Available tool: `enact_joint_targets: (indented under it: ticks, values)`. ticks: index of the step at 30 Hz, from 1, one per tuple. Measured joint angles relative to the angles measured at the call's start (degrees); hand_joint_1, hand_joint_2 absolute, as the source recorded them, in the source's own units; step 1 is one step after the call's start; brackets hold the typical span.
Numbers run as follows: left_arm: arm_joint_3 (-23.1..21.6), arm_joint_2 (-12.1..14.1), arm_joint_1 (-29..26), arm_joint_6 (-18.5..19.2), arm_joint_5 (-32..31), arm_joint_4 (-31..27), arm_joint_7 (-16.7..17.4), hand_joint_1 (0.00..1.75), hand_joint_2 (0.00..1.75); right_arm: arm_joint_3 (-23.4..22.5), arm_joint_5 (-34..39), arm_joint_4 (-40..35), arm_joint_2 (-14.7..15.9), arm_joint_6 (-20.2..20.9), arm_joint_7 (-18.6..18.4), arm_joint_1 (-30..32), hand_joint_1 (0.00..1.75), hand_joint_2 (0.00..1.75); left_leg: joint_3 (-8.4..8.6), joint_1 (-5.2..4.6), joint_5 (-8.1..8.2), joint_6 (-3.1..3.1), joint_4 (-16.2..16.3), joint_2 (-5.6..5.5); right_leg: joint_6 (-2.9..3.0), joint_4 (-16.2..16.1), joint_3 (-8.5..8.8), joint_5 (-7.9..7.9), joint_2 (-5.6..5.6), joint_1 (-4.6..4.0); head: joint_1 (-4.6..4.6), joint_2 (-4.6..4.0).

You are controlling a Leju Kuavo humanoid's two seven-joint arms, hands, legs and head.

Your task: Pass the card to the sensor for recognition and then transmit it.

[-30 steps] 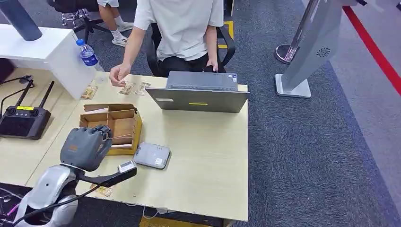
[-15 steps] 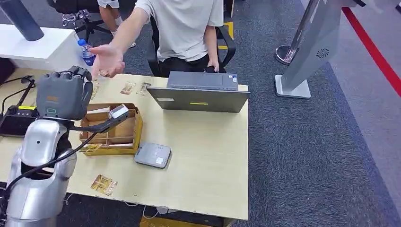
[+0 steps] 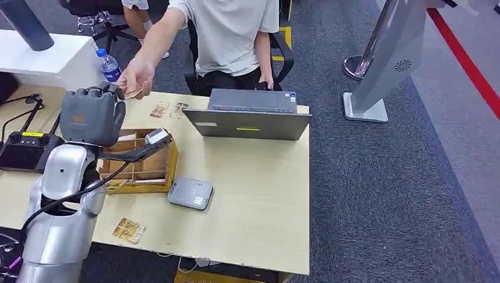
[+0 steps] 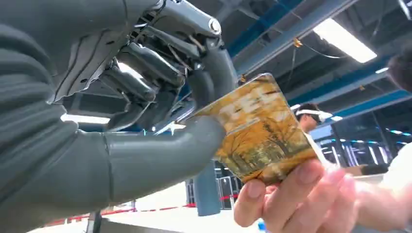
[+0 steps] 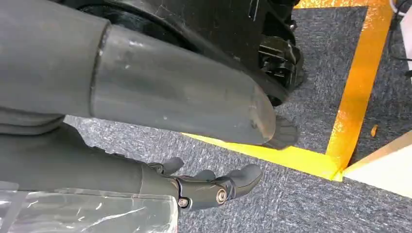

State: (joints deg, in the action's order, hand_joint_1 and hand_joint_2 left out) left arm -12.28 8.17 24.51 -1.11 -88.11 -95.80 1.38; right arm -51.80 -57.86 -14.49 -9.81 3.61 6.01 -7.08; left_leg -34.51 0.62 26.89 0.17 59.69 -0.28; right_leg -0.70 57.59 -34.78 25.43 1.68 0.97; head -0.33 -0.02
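- Two hands are meeting on one card (image 4: pixel 260 131): the robot's left hand (image 3: pixel 93 115) is pinching it between its thumb and darker fingers (image 4: pixel 214 73), while the person's hand (image 4: pixel 301 199) is gripping the opposite edge from below.
- In the head view the left hand is raised above the far left corner of the surface (image 3: pixel 259 194), with the person's hand (image 3: pixel 137 76) touching its fingertips; the card is barely showing there as a small brownish patch.
- The card is printed with yellow autumn trees and is tilted in the wrist view.
- The person is sitting behind the surface in a light shirt, one arm stretched toward the robot.
- A cardboard box (image 3: pixel 141 168) is lying on the surface below the raised hand, split by dividers into several compartments; a card (image 3: pixel 115 184) is sitting in the near left compartment, and flat card-like pieces are lying in others, though I cannot tell how many.
- Just beside the box's near right corner, a grey sensor (image 3: pixel 190 193) is lying flat.
- Loose cards are lying on the surface: one near the front edge (image 3: pixel 130 230), two beside the laptop (image 3: pixel 247 115) at the far side (image 3: pixel 168 109).
- A black remote with antennas (image 3: pixel 26 147) is resting on the neighbouring desk, and a water bottle (image 3: pixel 109 66) is standing beyond it.
- The right hand (image 5: pixel 214 187) is hanging over grey carpet and yellow tape, fingers loosely curled and apart, holding nothing.
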Motion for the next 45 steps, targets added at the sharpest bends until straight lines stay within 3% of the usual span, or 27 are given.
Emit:
enact_joint_targets:
  ticks: [5, 9, 11, 13, 16, 19, 21, 22, 25, 27, 28, 29, 32, 36, 45]
  values:
    - [0.0, -1.9, 0.11, 0.31, -0.02, 1.11, -0.68, 0.0, 1.75, 0.61, -0.26, 0.02, 0.0, 0.26, -0.37, 0.06, 0.0, 0.0, -0.07, 0.0, 0.0, 0.0, 0.0, 0.01, 0.0, 0.0, -0.03, 0.0, -0.01, 0.0, 0.02, 0.0]
    - [3.37, -0.59, -10.01, -2.19, 18.31, -5.28, -6.61, 0.0, 1.75, 0.39, 2.82, 0.07, 0.02, 0.0, 1.27, 0.87, 0.0, 0.0, -0.02, 0.0, 0.17, -0.09, -0.08, 0.19, 0.14, 0.02, -0.04, 0.12, 0.22, 0.0, 0.04, 0.0]
    - [9.24, 0.77, -15.59, -3.41, 27.15, -7.61, -9.77, 0.0, 1.75, -0.42, 3.39, 0.07, 0.02, -0.31, 1.92, 1.7, 0.0, 0.0, 0.05, 0.02, 0.26, -0.15, -0.13, 0.34, 0.18, 0.05, 0.0, 0.19, 0.35, -0.01, -0.02, 0.0]
    - [18.01, 1.53, -19.68, -1.72, 37.37, -8.2, -14.67, 0.0, 1.75, -1.07, 4.24, 0.04, 0.2, -0.46, 2.43, 2.55, 0.0, 0.0, 0.04, 0.04, 0.29, -0.18, -0.18, 0.34, 0.26, 0.06, -0.01, 0.32, 0.36, -0.03, 0.0, 0.0]
    - [36.77, 3.03, -22.67, 6.17, 51.84, -5.92, -19.83, 0.0, 1.75, -2.6, 5.14, 0.04, 0.66, -0.42, 3.02, 3.13, 0.0, 0.0, 0.13, 0.07, 0.35, -0.28, -0.29, 0.49, 0.28, 0.08, -0.08, 0.42, 0.53, -0.05, 0.0, 0.0]
    - [54.88, 5.62, -22.53, 13.86, 61.47, 1.78, -21.75, 0.0, 1.75, -3.87, 5.16, 0.02, 1.22, -0.35, 3.19, 3.45, 0.0, 0.0, 0.25, 0.08, 0.37, -0.33, -0.37, 0.57, 0.38, 0.11, -0.1, 0.49, 0.59, -0.05, -0.07, 0.0]
    - [64.08, 8.51, -21.77, 14.31, 66.0, 9.76, -21.77, 0.0, 1.75, -4.61, 5.16, 0.02, 1.57, -0.33, 3.21, 3.49, 0.0, 0.0, 0.3, 0.08, 0.39, -0.35, -0.41, 0.57, 0.44, 0.13, -0.06, 0.53, 0.59, -0.06, -0.09, 0.0]
    - [68.08, 9.85, -21.43, 13.56, 67.85, 14.43, -22.01, 0.0, 0.0, -4.92, 5.16, 0.02, 1.72, -0.31, 3.26, 3.48, 0.0, 0.0, 0.32, 0.08, 0.4, -0.36, -0.43, 0.58, 0.47, 0.12, -0.07, 0.55, 0.6, -0.06, -0.09, 0.0]
    - [77.82, 14.7, -20.65, 9.34, 72.51, 31.4, -22.12, 0.0, 0.0, -5.75, 4.9, 0.0, 2.32, -0.13, 3.34, 3.46, 0.0, 0.0, 0.35, 0.07, 0.41, -0.39, -0.45, 0.48, 0.47, 0.13, 0.05, 0.61, 0.52, -0.06, -0.2, 0.0]
    - [81.73, 16.48, -20.66, 7.82, 75.94, 40.47, -19.51, 0.0, 0.0, -6.12, 4.33, 0.02, 2.71, 0.02, 3.43, 3.43, 0.0, 0.0, 0.38, 0.03, 0.41, -0.38, -0.46, 0.27, 0.48, 0.13, 0.16, 0.66, 0.31, -0.03, -0.11, 0.0]
    - [83.66, 16.94, -20.83, 7.49, 77.23, 44.74, -18.55, 0.0, 0.0, -6.21, 3.85, 0.02, 2.8, 0.04, 3.43, 3.37, 0.0, 1.75, 0.41, 0.02, 0.42, -0.38, -0.46, 0.26, 0.49, 0.12, 0.19, 0.69, 0.27, -0.02, -0.2, 0.0]
    - [85.67, 16.98, -21.03, 7.26, 78.51, 48.94, -17.12, 0.0, 1.75, -6.23, 3.44, 0.02, 2.91, 0.11, 3.37, 3.35, 0.0, 1.75, 0.41, 0.02, 0.42, -0.37, -0.46, 0.26, 0.48, 0.09, 0.22, 0.69, 0.26, -0.02, -0.22, 0.0]
    - [89.85, 16.0, -21.72, 7.94, 80.59, 59.3, -14.18, 0.0, 1.75, -6.23, 1.92, 0.02, 3.13, 0.06, 2.8, 3.34, 0.0, 1.75, 0.4, 0.0, 0.43, -0.34, -0.44, 0.03, 0.45, -0.01, 0.3, 0.71, 0.06, -0.01, -0.17, 0.0]
    - [92.7, 12.02, -21.98, 8.31, 80.72, 68.37, -10.86, 0.0, 1.75, -6.1, -0.79, 0.07, 3.13, -1.07, 1.68, 3.14, 0.0, 1.75, 0.42, -0.09, 0.4, -0.26, -0.43, -0.11, 0.27, -0.08, 0.4, 0.69, -0.07, 0.11, -0.2, 0.0]
    - [92.41, 2.47, -21.12, 7.63, 74.75, 78.71, -5.71, 0.0, 1.75, -3.96, -3.46, 0.07, 2.45, -1.53, 0.79, 2.29, 0.0, 1.75, 0.52, -0.19, 0.39, -0.18, -0.38, -0.07, 0.14, -0.09, 0.44, 0.59, -0.05, 0.2, -0.24, 0.0]
